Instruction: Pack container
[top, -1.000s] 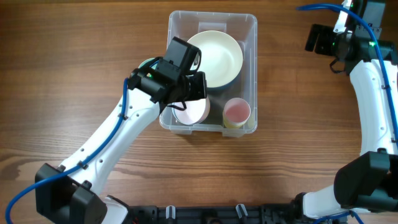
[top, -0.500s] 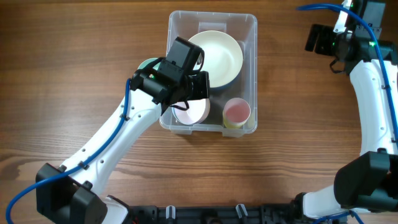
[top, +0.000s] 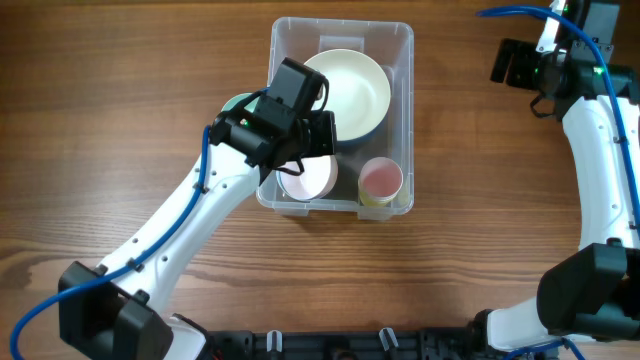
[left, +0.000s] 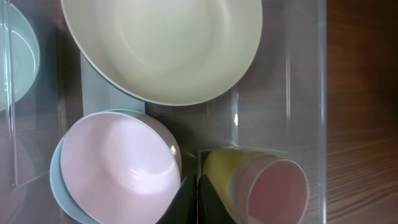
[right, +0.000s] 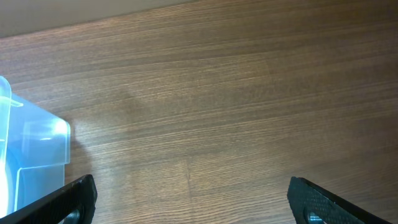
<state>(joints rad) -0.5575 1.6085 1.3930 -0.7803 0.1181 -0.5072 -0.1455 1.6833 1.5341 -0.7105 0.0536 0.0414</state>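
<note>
The clear plastic container (top: 406, 120) stands at the table's middle back. It holds a large cream bowl (top: 350, 90), a pink bowl nested in a pale blue one (top: 312, 182) and a pink cup nested in a yellow one (top: 381, 180). My left gripper (left: 197, 200) is shut and empty. It hovers over the container's front part, between the pink bowl (left: 118, 165) and the pink cup (left: 273, 190). My right gripper (right: 193, 199) is open and empty over bare table, far right of the container, whose corner (right: 37, 149) shows at the left edge of the right wrist view.
A pale teal bowl (top: 236, 102) sits on the table just outside the container's left wall and is partly hidden by my left arm. It also shows through the wall in the left wrist view (left: 18, 59). The rest is wooden tabletop.
My left gripper has shifted slightly to the right over the container. The right arm has not moved.
</note>
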